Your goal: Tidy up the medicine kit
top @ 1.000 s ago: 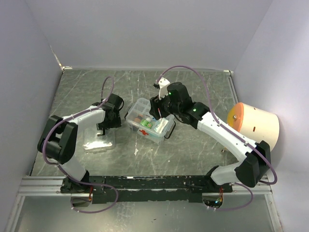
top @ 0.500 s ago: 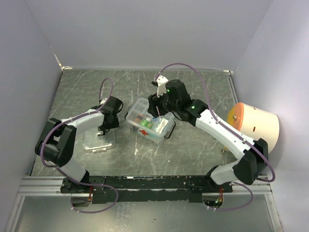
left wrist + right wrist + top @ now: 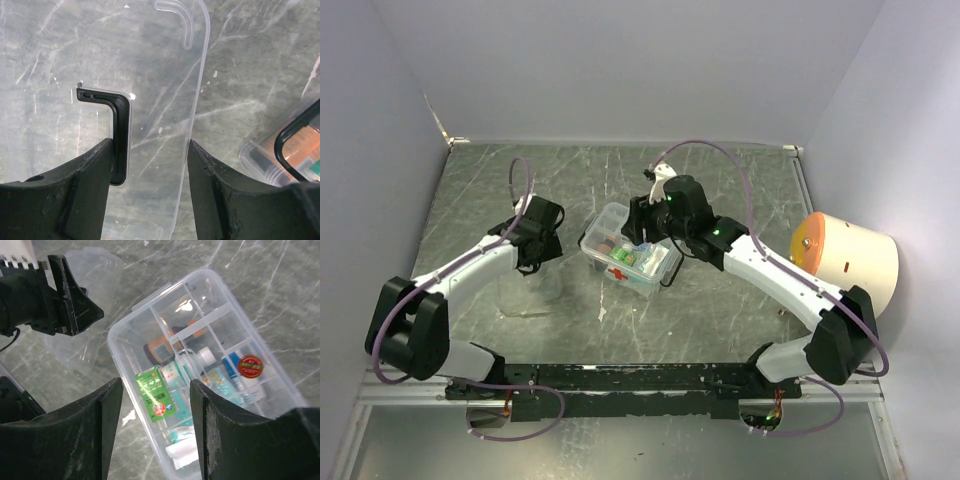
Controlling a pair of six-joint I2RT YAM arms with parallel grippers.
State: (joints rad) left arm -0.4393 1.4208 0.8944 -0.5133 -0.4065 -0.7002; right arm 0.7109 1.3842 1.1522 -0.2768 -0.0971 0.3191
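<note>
Hovering over the medicine kit, the right gripper is holding its jaws apart with nothing between them. The kit is sitting uncovered at the centre of the top view on the marbled table. The wrist view is showing the divided compartments directly below, with a green packet at centre, an orange-capped bottle above it and a red-capped container at right. This position is probably giving the fingers a straight descent onto an item that needs reseating. The clear lid is held just above the table at centre left of the top view, near the kit but apart from it, which is keeping the compartments reachable. The left gripper is holding that lid with its jaws part-way open; the lid's black handle is showing just inside the left-hand finger. That hold is suggesting a lift of the lid, likely for refitting the lid once the contents are in order.
</note>
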